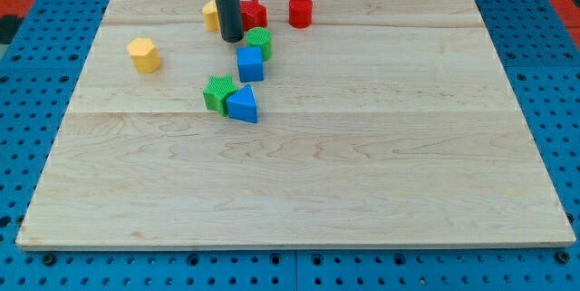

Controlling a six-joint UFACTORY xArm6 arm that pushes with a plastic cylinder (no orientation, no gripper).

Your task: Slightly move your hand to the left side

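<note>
The rod's tip (pixel 232 39) rests on the bench (pixel 362 173) near the view's top, just left of the green block (pixel 259 42) and between a partly hidden yellow block (pixel 210 15) and a red block (pixel 254 13). No gripper exists here. A blue cube (pixel 250 64) sits just below; a blue triangular block (pixel 243 105) touches a green star-shaped block (pixel 218 92); a red cylinder (pixel 301 11) and yellow hexagonal block stand apart.

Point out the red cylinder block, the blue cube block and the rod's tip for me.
red cylinder block (pixel 300 11), camera view, middle of its side face.
blue cube block (pixel 250 63), camera view, centre of its front face.
my tip (pixel 231 38), camera view, the rod's very end, beside the green block (pixel 260 42).
</note>
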